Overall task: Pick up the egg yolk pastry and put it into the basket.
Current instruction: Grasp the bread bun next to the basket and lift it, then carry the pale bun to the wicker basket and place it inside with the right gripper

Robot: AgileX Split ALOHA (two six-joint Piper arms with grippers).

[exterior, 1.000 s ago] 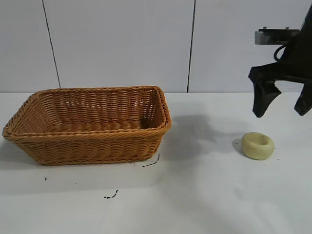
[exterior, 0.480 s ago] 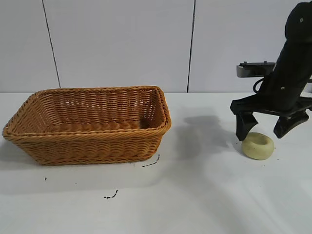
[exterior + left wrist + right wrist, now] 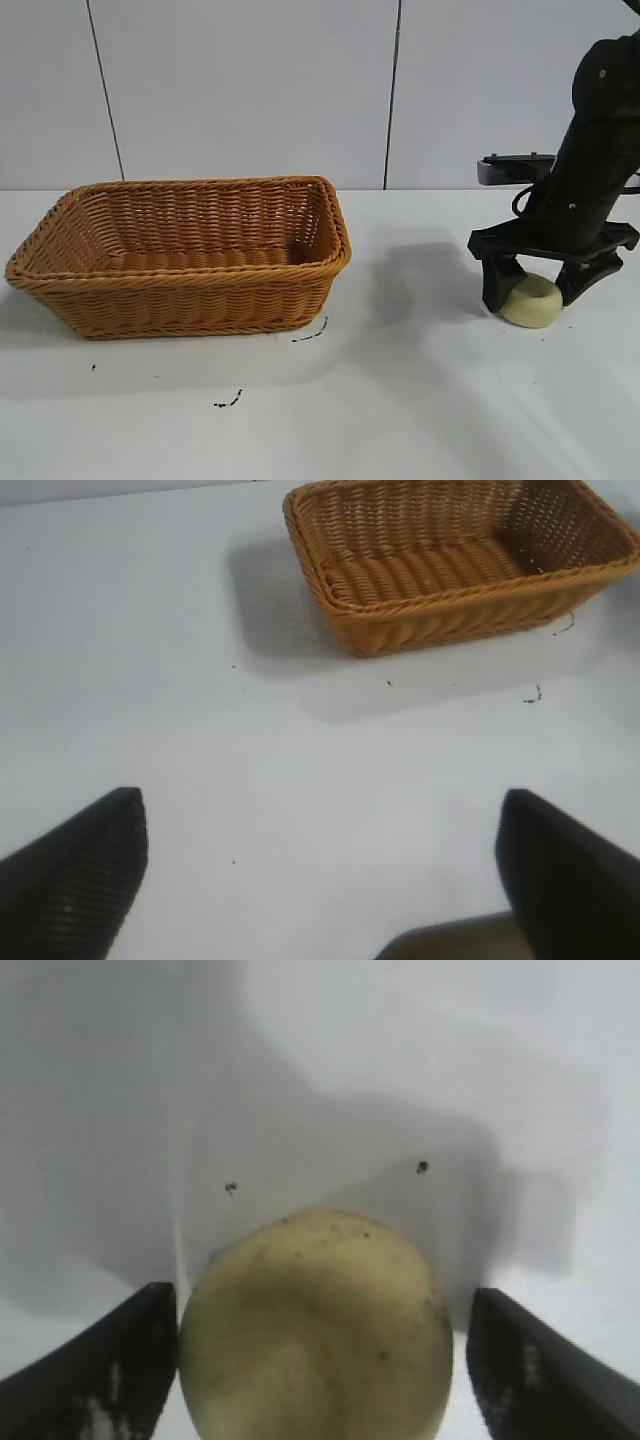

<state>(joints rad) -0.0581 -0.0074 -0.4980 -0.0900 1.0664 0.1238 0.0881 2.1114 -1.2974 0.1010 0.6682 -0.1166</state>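
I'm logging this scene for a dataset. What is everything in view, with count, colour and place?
basket: one, orange-brown wicker, on the table's left half, nothing visible inside.
egg yolk pastry: one, pale yellow, on the table at the right, between the right gripper's fingers.
table: one, white, with a few small dark specks in front of the basket.
wall: pale grey panels behind the table.
right gripper: black, open, lowered around the pastry, fingers either side.
left gripper: black, open, above bare table, away from the basket.
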